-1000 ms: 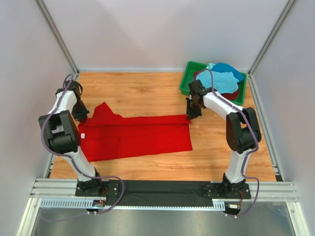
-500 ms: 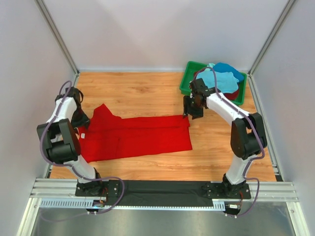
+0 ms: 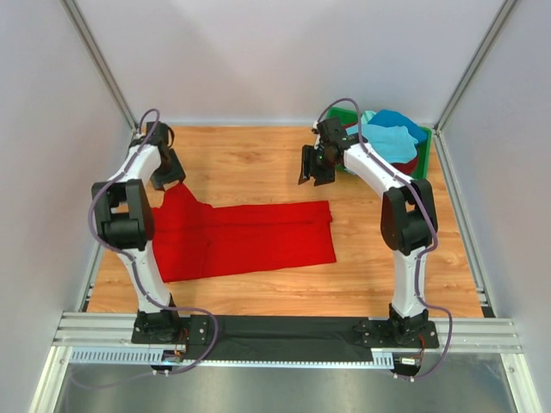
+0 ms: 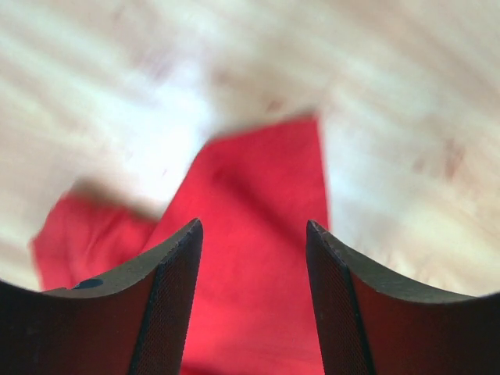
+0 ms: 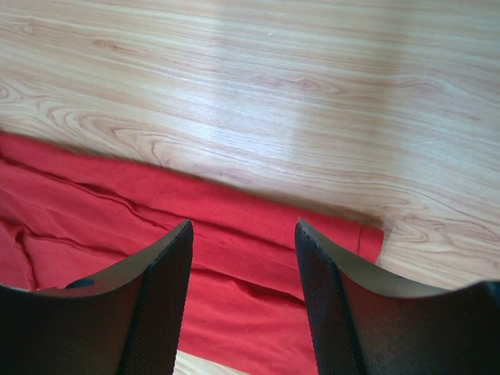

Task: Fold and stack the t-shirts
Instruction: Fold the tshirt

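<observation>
Where wrists see red t-shirt (image 5: 94, 203), overhead adds green bin (image 3: 424, 170).

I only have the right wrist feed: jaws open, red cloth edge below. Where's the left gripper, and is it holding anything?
Observer: The left gripper is open and empty. It hovers over the sleeve end of the red t-shirt, at the far left of the table.
Operator: Any other shirts in the cell? I see only wood and red.
Observer: Yes. The green bin in the far right corner holds a turquoise shirt, a blue shirt and a dark red shirt, piled loosely.
</observation>
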Controlling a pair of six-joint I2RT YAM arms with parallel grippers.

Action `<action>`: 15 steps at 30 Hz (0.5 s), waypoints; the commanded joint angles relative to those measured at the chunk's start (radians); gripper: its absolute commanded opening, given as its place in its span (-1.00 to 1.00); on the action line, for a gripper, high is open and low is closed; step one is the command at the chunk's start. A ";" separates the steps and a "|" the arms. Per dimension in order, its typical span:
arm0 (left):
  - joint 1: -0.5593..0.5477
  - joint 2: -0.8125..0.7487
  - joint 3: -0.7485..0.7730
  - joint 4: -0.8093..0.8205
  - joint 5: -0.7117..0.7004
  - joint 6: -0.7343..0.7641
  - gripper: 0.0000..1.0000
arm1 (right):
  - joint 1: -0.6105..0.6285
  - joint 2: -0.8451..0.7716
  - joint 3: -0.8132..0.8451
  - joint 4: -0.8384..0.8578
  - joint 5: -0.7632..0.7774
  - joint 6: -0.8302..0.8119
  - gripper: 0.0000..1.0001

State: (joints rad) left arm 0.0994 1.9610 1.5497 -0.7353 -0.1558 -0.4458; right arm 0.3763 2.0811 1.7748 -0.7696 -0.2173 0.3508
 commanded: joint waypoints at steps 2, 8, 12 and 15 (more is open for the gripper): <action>-0.013 0.130 0.191 -0.001 -0.099 0.059 0.26 | 0.001 -0.015 -0.004 0.001 -0.042 -0.004 0.13; -0.013 0.259 0.274 -0.021 -0.047 0.101 0.18 | 0.000 -0.049 -0.084 0.030 -0.044 -0.001 0.12; -0.015 0.301 0.288 -0.038 0.007 0.093 -0.17 | 0.000 -0.064 -0.092 0.032 -0.047 0.002 0.12; -0.015 0.299 0.273 -0.046 0.033 0.088 -0.40 | -0.001 -0.069 -0.089 0.030 -0.047 0.000 0.11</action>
State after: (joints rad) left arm 0.0845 2.2463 1.8103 -0.7486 -0.1631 -0.3695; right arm 0.3763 2.0754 1.6821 -0.7616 -0.2481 0.3511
